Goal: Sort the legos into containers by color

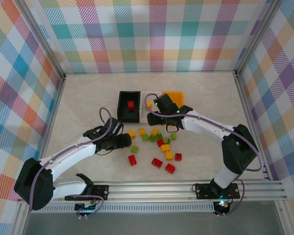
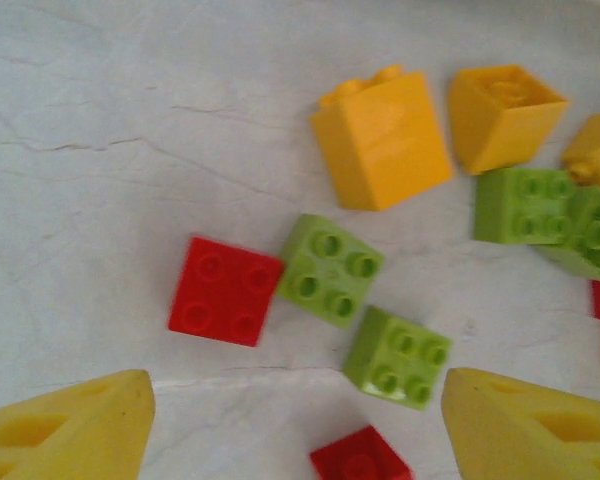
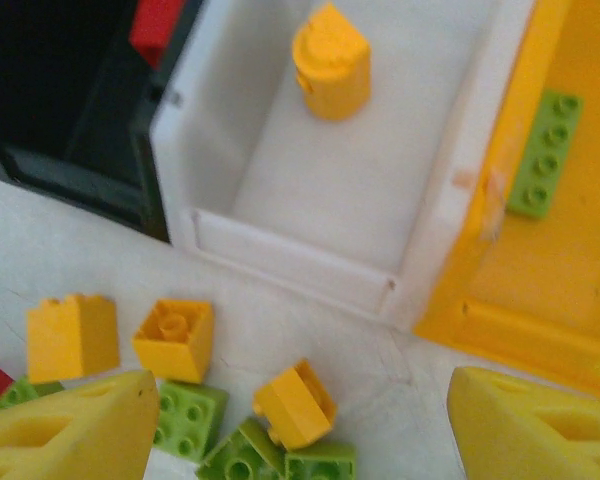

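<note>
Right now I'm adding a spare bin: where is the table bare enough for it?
Bare: the table behind the black bin and orange bin, and left of the black one. Crowded: the bricks spread in front of them.

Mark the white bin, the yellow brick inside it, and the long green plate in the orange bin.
white bin (image 3: pixel 350 190): right wrist view, bare floor.
yellow brick (image 3: pixel 330 62): right wrist view, its facing side.
long green plate (image 3: pixel 545 152): right wrist view, middle of its studded top.
</note>
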